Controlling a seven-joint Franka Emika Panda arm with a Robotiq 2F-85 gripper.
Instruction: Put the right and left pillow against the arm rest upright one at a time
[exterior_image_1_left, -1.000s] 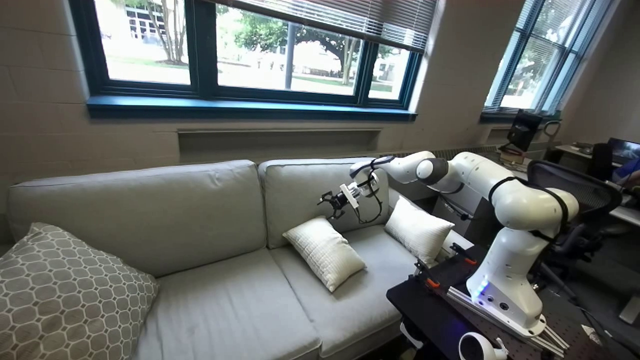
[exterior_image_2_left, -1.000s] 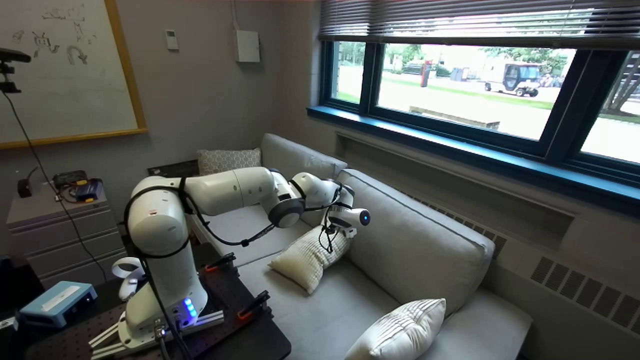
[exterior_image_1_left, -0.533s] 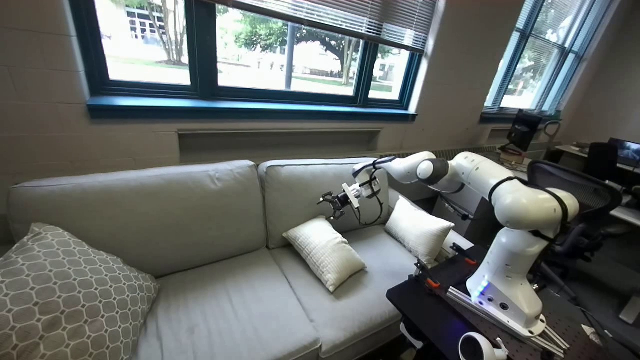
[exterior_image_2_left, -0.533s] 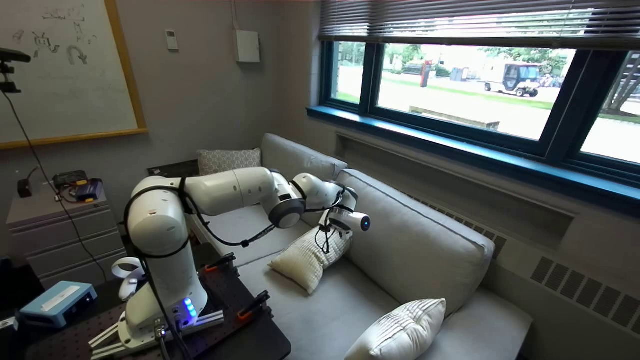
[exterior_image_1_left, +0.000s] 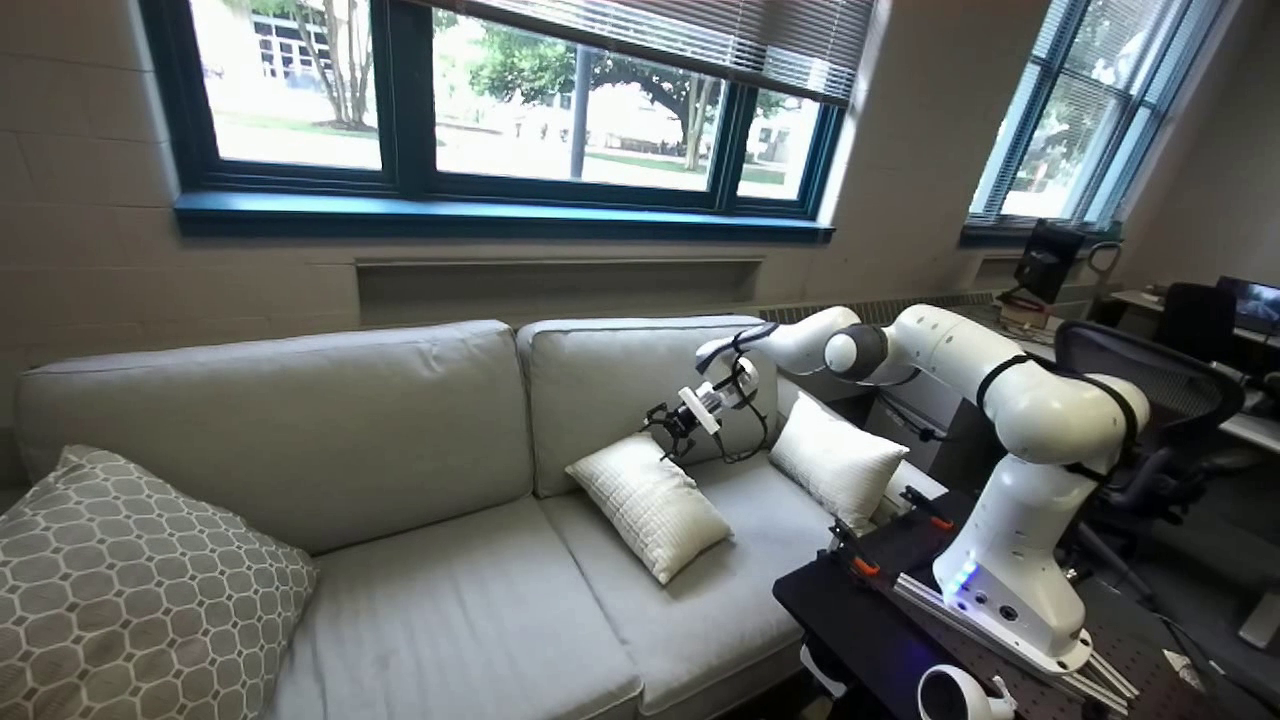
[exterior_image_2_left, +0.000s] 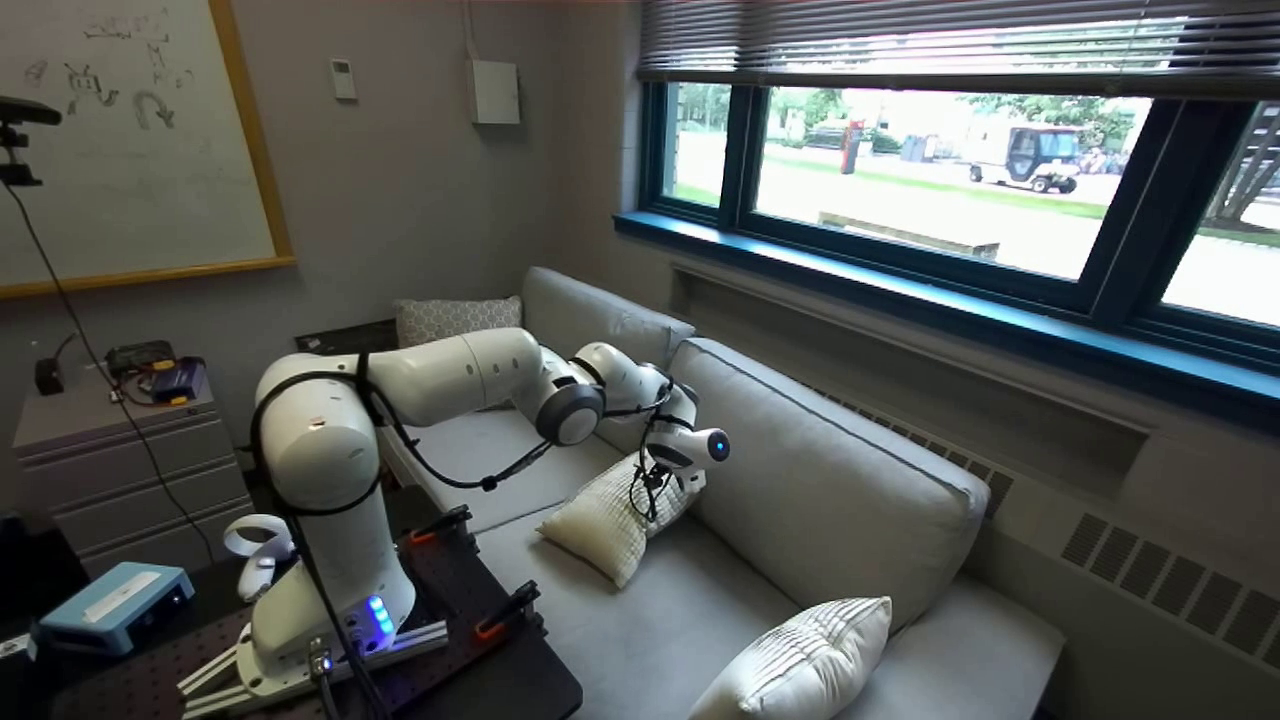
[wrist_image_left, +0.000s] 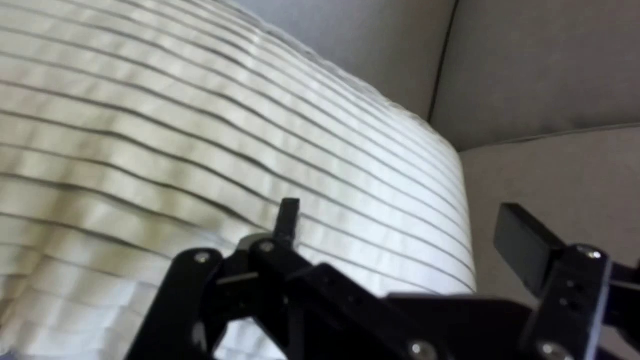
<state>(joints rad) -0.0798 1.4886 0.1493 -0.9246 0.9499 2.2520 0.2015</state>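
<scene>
The pale fabric sofa (exterior_image_1_left: 470, 600) is the biggest thing here. Behind the sofa, above its back cushion (exterior_image_1_left: 610, 385), runs a blue-framed window (exterior_image_1_left: 400, 110) with slatted blinds (exterior_image_1_left: 690, 40) partway down. A white robot arm (exterior_image_1_left: 940, 345) stands in front of the sofa, toward one end, and reaches over the seat there; its base is fixed on a black table (exterior_image_1_left: 845, 620) just beside the sofa's front edge. At the sofa's opposite end sits a large grey patterned cushion (exterior_image_1_left: 140, 600).

The arm rest (exterior_image_2_left: 985, 640) closes the end of the sofa nearer the robot. Two cream-white pillows share the sofa's seat beside it — which is meant as right and which as left, I cannot tell. The middle pillow (exterior_image_1_left: 650, 510) lies tilted on the sofa's seat, its upper corner toward the back, well apart from the arm rest. The end pillow (exterior_image_1_left: 838, 460) leans at a slant by the arm rest.

Over the sofa, at the middle pillow's upper end, hangs the black gripper (wrist_image_left: 400, 220), jaws spread wide and holding nothing — one in front of the ribbed cloth, the other past its edge. Whether either touches the pillow, I cannot tell. Black-and-orange clamps (exterior_image_2_left: 507, 612) grip the table's edge facing the sofa.
</scene>
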